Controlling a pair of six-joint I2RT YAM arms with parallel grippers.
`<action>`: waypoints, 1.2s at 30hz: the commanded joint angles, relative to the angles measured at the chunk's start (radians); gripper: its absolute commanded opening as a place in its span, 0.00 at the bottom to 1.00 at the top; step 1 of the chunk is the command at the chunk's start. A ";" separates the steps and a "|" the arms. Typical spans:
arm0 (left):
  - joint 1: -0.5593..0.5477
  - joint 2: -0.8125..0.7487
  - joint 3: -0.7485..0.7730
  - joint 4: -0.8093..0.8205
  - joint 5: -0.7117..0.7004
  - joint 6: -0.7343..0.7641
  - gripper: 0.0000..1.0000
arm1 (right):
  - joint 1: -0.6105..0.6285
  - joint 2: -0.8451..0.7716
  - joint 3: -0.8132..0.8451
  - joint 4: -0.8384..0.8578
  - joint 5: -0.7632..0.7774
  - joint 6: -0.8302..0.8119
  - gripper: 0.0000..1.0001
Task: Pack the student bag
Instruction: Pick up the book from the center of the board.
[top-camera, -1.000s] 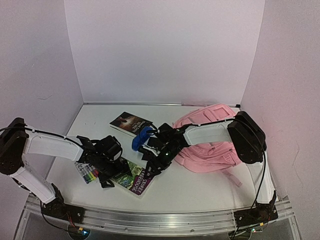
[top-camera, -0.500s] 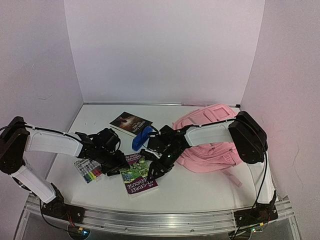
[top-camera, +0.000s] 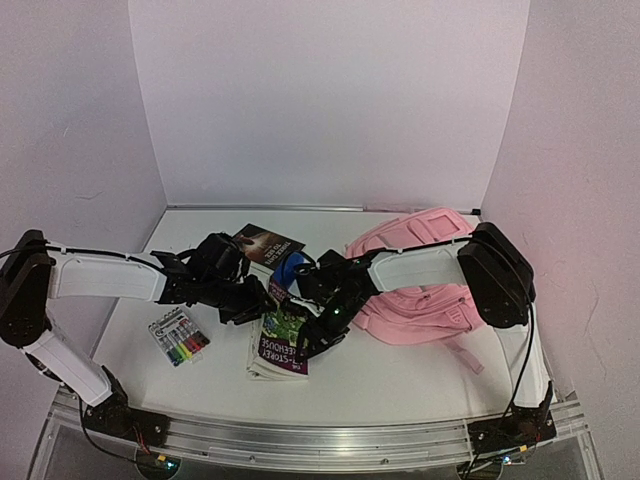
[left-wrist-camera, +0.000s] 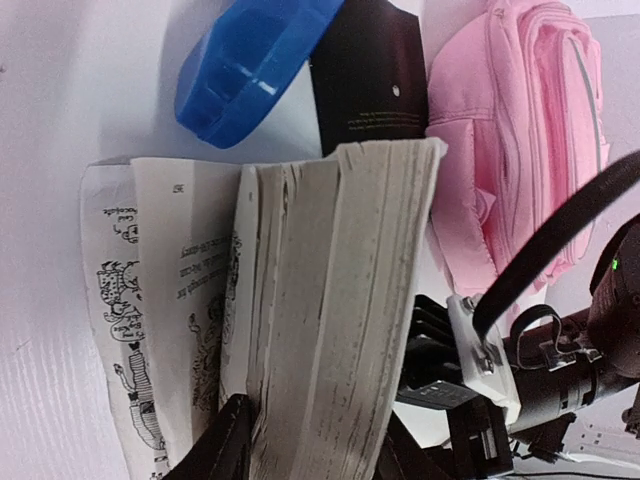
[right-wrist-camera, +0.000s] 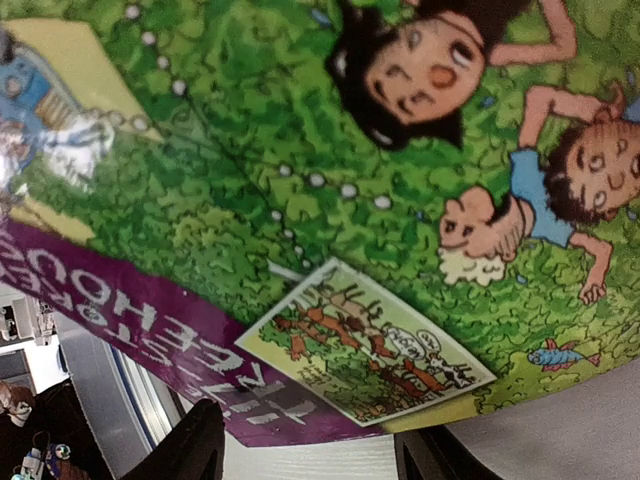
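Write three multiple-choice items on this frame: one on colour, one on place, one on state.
1. The student bag is: A. grey; B. pink; C. blue.
2. The marker pack lies: A. on the bag; B. right of the bag; C. left of the paperback.
3. The paperback is: A. clamped in the left gripper, pages fanned; B. flat and shut; C. inside the bag.
Key: B, its fabric is pink; C, it sits left of the book; A, jaws sit either side of the page block.

Storybook (top-camera: 283, 345) centre, pages fanned; marker pack (top-camera: 178, 338) to left; dark book (top-camera: 262, 243), blue plastic object (top-camera: 290, 270) behind.
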 joint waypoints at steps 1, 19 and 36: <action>-0.023 0.031 0.043 0.051 0.073 -0.030 0.38 | 0.024 0.014 0.033 0.079 0.055 0.010 0.58; 0.004 -0.104 0.002 -0.107 0.023 -0.053 0.00 | 0.010 -0.100 0.062 0.066 0.032 0.018 0.72; 0.016 -0.293 0.311 -0.206 0.076 0.118 0.00 | -0.229 -0.309 0.128 0.057 -0.287 0.282 0.98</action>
